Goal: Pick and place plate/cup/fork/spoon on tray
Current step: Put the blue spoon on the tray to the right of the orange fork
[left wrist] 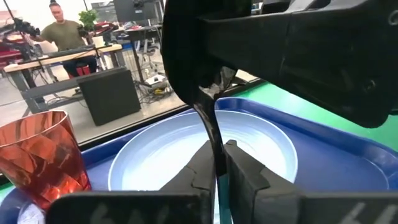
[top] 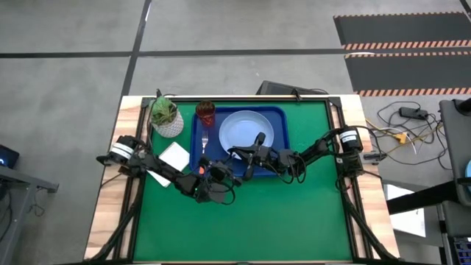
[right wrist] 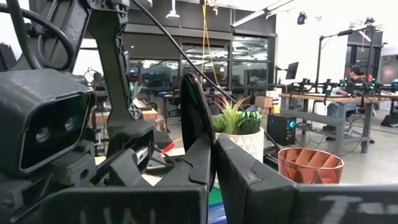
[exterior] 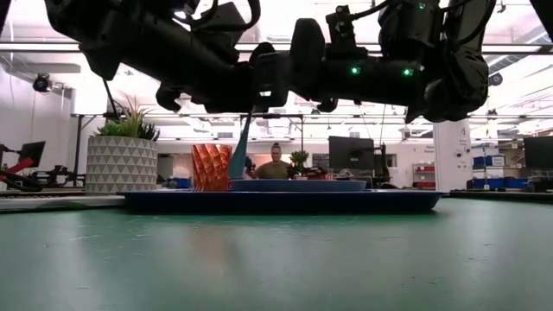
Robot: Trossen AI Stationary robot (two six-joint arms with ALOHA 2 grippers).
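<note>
High view: both tools meet over tray (top: 197,140) near front rim. Right tool (top: 234,152) pinches spoon (left wrist: 210,118) bowl; left tool (top: 218,171) clamps its handle, likely handover for placing.

Tray (top: 199,140) deep blue; plate (top: 246,131) light blue; cup (top: 205,112) dark red; mat (top: 294,213) green.

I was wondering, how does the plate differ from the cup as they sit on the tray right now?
The plate is light blue and opaque; the cup is dark red, translucent and faceted. The plate lies flat and wide, while the cup stands upright and narrow. The plate covers much of the tray's floor; the cup takes only the corner beside the potted plant. Both rest on the tray.
</note>
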